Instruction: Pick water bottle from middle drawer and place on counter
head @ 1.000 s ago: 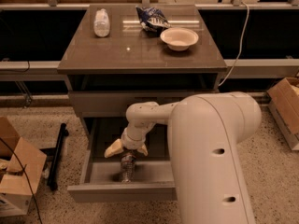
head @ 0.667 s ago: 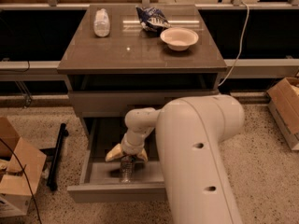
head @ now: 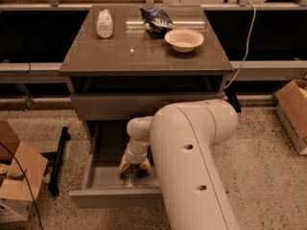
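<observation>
The middle drawer (head: 115, 198) is pulled out below the counter (head: 144, 56). The water bottle (head: 128, 179), clear with a dark band, stands in the drawer near its front panel. My gripper (head: 135, 168) reaches down into the drawer and sits right over the top of the bottle, hiding its neck and cap. My big white arm (head: 192, 152) covers the drawer's right half.
On the counter stand a squat white bottle (head: 104, 23), a blue chip bag (head: 156, 18) and a white bowl (head: 184, 39). The upper drawer front (head: 120, 104) is closed. Cardboard boxes sit on the floor at the left (head: 19, 181) and right (head: 292, 114).
My arm has swung further left across the view and the gripper has settled lower and closer onto the bottle. The bottle has stayed in the drawer.
</observation>
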{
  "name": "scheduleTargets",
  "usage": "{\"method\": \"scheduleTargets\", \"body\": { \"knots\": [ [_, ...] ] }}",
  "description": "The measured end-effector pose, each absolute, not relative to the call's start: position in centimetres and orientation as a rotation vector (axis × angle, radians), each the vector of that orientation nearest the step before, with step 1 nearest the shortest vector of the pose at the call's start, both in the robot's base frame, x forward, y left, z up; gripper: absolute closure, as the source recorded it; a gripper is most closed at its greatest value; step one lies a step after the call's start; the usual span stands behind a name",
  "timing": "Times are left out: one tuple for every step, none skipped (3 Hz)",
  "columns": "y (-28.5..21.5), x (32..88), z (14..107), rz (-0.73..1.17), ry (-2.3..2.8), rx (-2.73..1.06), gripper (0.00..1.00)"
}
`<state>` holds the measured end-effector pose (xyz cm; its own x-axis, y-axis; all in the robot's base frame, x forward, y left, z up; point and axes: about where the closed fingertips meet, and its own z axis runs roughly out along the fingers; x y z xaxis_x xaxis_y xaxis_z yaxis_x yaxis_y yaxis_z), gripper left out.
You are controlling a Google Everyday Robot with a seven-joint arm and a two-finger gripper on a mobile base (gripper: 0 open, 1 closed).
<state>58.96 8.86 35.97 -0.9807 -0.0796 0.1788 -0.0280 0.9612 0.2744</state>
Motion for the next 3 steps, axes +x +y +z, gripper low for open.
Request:
{"method": "scheduleTargets", "body": {
  "knots": [
    [8.9, 59.0, 36.4, -0.405, -2.923, 0.081, 0.63],
    [8.8, 59.0, 36.4, -0.406, -2.924, 0.081, 0.86],
    [7.6, 58.5, 39.3, -0.554, -2.948, 0.073, 1.00]
  ]
}}
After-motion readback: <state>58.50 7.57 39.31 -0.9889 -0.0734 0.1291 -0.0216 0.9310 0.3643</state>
